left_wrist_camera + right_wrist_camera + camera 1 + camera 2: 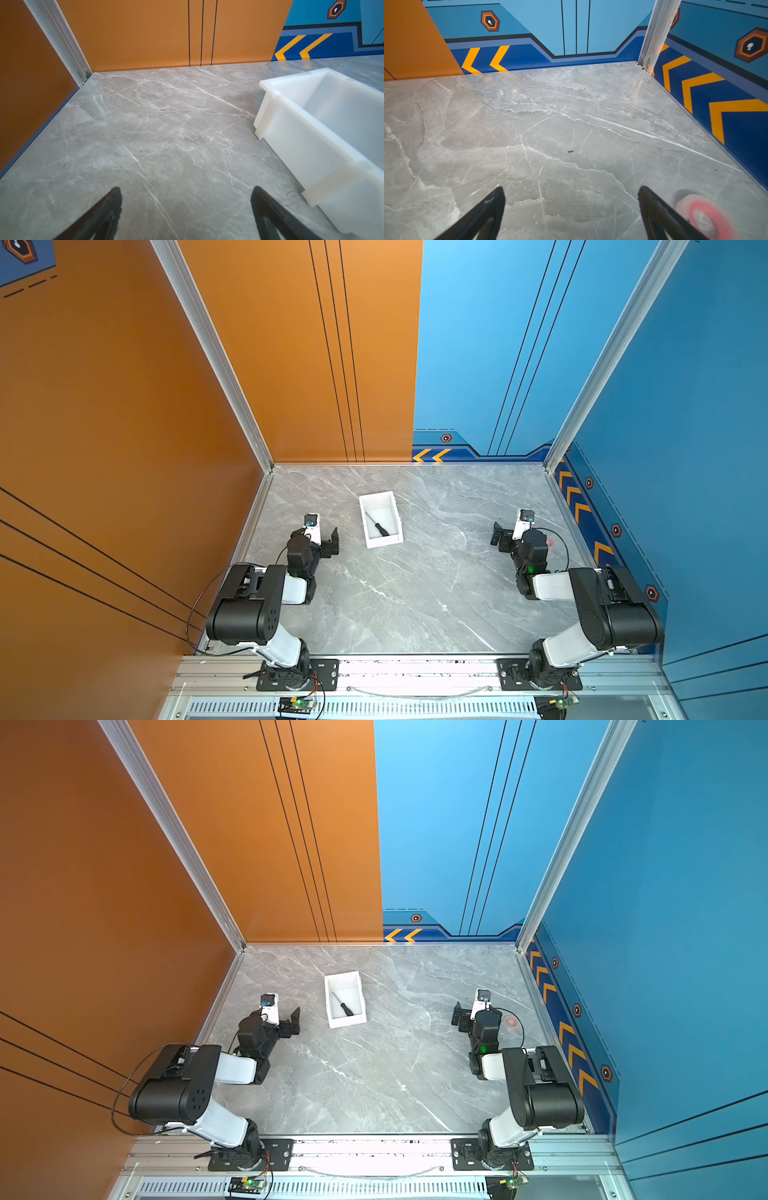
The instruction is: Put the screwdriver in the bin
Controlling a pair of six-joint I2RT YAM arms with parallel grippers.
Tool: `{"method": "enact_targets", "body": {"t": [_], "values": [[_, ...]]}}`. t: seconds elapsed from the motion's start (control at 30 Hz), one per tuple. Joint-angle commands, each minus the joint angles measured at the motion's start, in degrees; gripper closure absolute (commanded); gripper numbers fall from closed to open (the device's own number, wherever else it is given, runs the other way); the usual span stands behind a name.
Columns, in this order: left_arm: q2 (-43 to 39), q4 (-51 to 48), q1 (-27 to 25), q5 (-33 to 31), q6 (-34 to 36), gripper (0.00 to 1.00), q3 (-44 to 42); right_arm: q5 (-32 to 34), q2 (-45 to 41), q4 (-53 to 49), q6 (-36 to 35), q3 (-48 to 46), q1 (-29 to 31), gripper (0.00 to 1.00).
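Observation:
The white bin [384, 541] [348, 1022] stands on the grey marble table, left of the middle in both top views. The screwdriver [377, 524] [343, 1004], with a black handle and thin shaft, lies slantwise on the bin's floor. My left gripper [330, 542] [291, 1022] is open, low over the table just left of the bin and apart from it. The left wrist view has its jaws [187, 190] wide apart over bare marble, the bin's wall [291, 141] beside them and the screwdriver hidden. My right gripper [500, 538] [460, 1017] [572, 189] is open and empty at the right.
A small red ring [705, 216] [549, 541] [511, 1021] lies on the table beside the right gripper, toward the blue side wall. Orange and blue walls enclose the table on three sides. Both arm bases sit on the metal rail at the front edge.

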Motion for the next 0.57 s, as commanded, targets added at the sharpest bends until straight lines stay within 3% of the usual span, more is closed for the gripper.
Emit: {"method": "enact_targets", "body": {"t": [0.0, 0.53], "values": [[-0.6, -5.0, 0.6, 0.8, -0.6, 0.02, 1.5, 1.0, -0.1, -1.6, -1.4, 0.4, -0.2, 0.00], [-0.8, -5.0, 0.6, 0.8, -0.6, 0.02, 1.4, -1.0, 0.0, -2.0, -0.7, 0.7, -1.2, 0.00]]}}
